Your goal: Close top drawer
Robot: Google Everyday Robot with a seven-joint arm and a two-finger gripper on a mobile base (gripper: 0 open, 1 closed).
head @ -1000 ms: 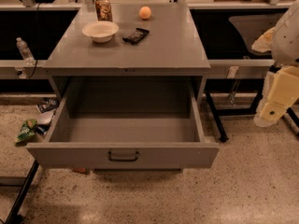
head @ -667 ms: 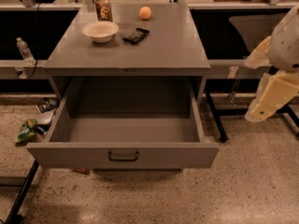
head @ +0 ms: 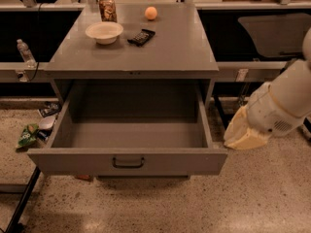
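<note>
The top drawer (head: 127, 162) is a wide, deep grey metal drawer pulled fully out of the grey cabinet (head: 136, 47). Its inside is empty. Its plain front panel has a small dark pull handle (head: 128, 162) at the centre. My arm comes in from the right edge. The gripper (head: 241, 135) is the cream-coloured end of the arm, low and just right of the drawer's right front corner, close to it but apart from it.
On the cabinet top stand a white bowl (head: 104, 31), a dark snack packet (head: 141, 37), an orange (head: 151, 13) and a can (head: 107, 8). A water bottle (head: 25, 53) and a green bag (head: 27, 135) lie at the left. Black table legs stand at both sides.
My arm has swung down and to the left, bringing the gripper from the far right edge to beside the drawer's right front corner. The drawer has not moved.
</note>
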